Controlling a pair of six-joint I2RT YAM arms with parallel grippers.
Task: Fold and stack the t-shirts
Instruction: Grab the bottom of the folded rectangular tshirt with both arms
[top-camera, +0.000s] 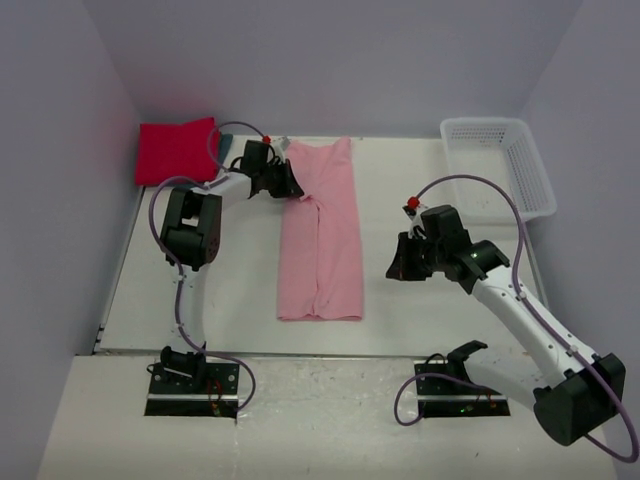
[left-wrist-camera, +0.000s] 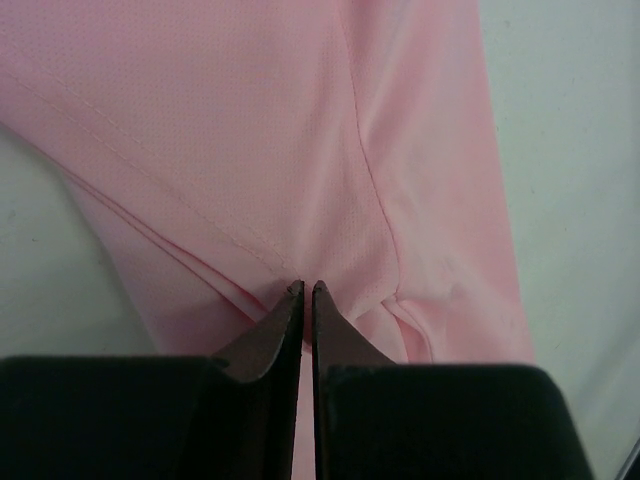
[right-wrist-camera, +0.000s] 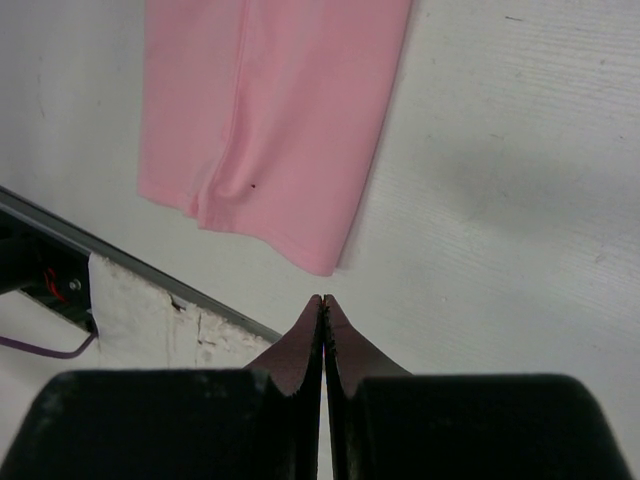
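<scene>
I've got the pink shirt (top-camera: 320, 235) flat mid-worktop (top-camera: 400, 170), a long narrow strip (sides folded in, meeting along the middle); the red shirt (top-camera: 175, 150) lies folded at the far-left corner.

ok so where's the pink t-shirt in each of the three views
top external: the pink t-shirt lies mid-table, folded into a long strip.
left wrist: it fills most of the picture.
right wrist: upper left, both bottom corners showing.
shared landmark: the white table beside the shirt's edge.
</scene>
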